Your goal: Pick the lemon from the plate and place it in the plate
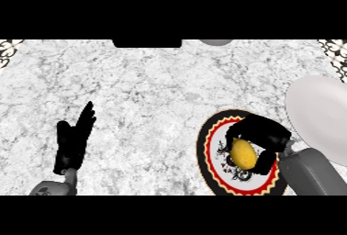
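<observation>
A yellow lemon [243, 153] lies on a patterned plate [211, 156] with a red, black and cream rim, at the lower right of the head view. My right hand [263, 132] is over that plate, its black fingers curled round the lemon's upper and right side. To the right, a plain white plate [317, 117] reaches the view's right edge, with nothing on the part that shows. My left hand [73, 140] rests open at the lower left, fingers pointing up, far from both plates.
The counter [149, 92] is white-grey marble. A dark rectangular object [147, 43] and a grey rounded object [217, 42] sit at the far edge. Patterned corners [9, 48] show at the top left and top right.
</observation>
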{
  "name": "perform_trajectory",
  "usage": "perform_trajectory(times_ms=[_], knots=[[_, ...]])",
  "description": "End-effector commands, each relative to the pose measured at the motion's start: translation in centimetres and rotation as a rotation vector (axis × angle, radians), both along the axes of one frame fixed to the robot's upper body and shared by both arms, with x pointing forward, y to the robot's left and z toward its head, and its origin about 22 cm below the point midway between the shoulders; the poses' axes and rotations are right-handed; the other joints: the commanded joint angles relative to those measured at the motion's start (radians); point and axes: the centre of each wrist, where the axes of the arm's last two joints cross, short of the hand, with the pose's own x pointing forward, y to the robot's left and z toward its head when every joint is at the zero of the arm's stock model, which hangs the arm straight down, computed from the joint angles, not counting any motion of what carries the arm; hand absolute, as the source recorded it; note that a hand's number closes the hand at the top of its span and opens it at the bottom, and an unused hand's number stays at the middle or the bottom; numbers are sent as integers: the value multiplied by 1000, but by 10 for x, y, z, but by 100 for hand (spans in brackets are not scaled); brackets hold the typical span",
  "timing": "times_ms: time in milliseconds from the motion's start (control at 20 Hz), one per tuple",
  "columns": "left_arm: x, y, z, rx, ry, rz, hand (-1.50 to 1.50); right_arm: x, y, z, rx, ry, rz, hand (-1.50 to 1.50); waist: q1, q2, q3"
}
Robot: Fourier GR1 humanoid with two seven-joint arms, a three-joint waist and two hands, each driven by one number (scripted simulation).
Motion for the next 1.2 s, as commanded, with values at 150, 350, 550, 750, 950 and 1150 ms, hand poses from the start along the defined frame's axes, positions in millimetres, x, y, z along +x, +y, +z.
perform_trajectory(times_ms=[150,350,550,750,950,1150], knots=[[-14,7,-5,2,4,16,0,5,1,21,67,-169,-116,150,-1,-1,0],[0,-6,-2,15,6,30,0,8,-20,30,72,-287,-401,150,-19,-2,-1],[-4,12,3,10,8,25,0,8,-55,13,5,-314,-853,150,-24,-3,-1],[-10,-1,-2,8,2,15,0,1,-49,49,72,-474,-928,150,-17,-6,0],[-14,5,5,4,10,13,0,-7,-37,91,166,-676,-1043,150,-16,-11,-1],[-8,-6,2,4,-13,1,0,-6,-63,121,170,-749,-1183,150,-9,-3,0]])
